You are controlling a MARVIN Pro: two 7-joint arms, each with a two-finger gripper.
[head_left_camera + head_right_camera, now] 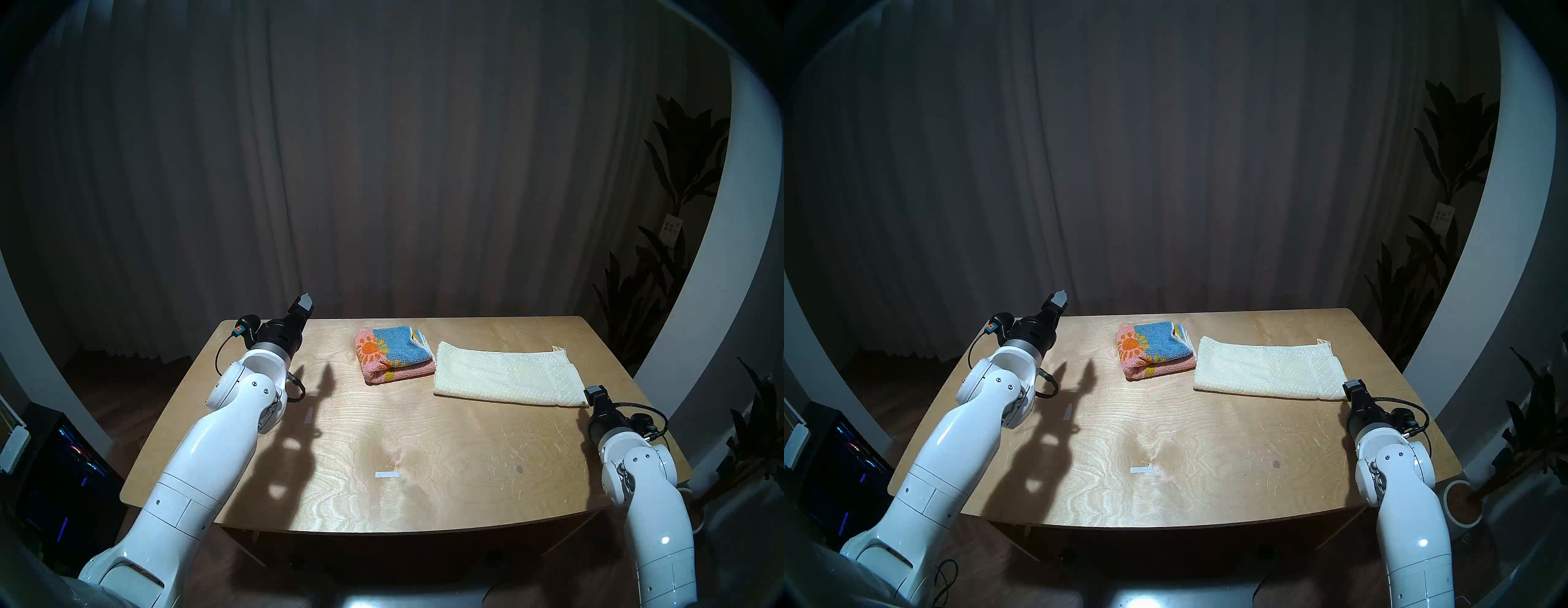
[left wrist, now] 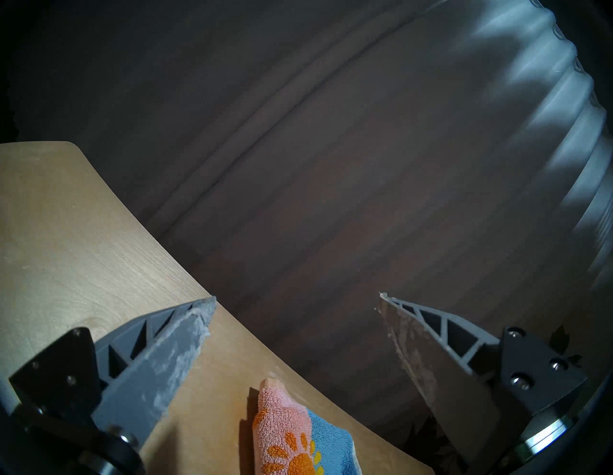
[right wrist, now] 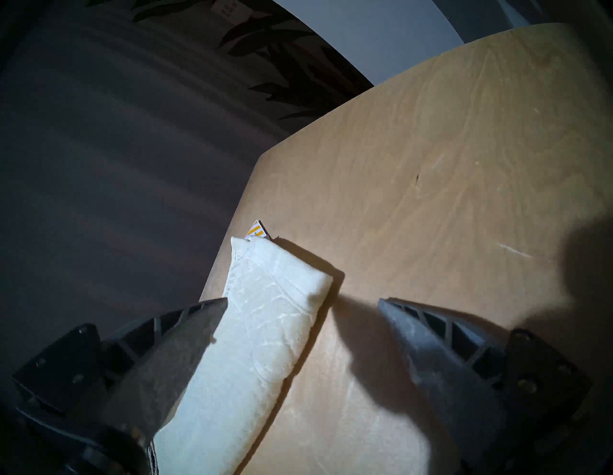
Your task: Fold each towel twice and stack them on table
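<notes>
The pink and blue sun towel (image 1: 394, 353) (image 1: 1155, 350) (image 2: 292, 438) lies folded into a small thick packet at the back middle of the table (image 1: 382, 446) (image 1: 1208, 433). Right of it, touching, the cream dotted towel (image 1: 505, 379) (image 1: 1267, 373) (image 3: 258, 331) lies folded into a long strip. My left gripper (image 1: 304, 303) (image 1: 1057, 300) (image 2: 297, 303) is raised above the table's back left corner, open and empty. My right gripper (image 1: 595, 392) (image 1: 1354, 387) (image 3: 303, 306) is open at the cream towel's near right corner, the corner between its fingers, not gripped.
Two white tape marks (image 1: 387, 474) (image 1: 309, 415) sit on the bare wood in front. A dark curtain hangs behind the table. Potted plants (image 1: 679, 237) stand past the right edge; dark equipment (image 1: 59, 467) stands on the floor at left.
</notes>
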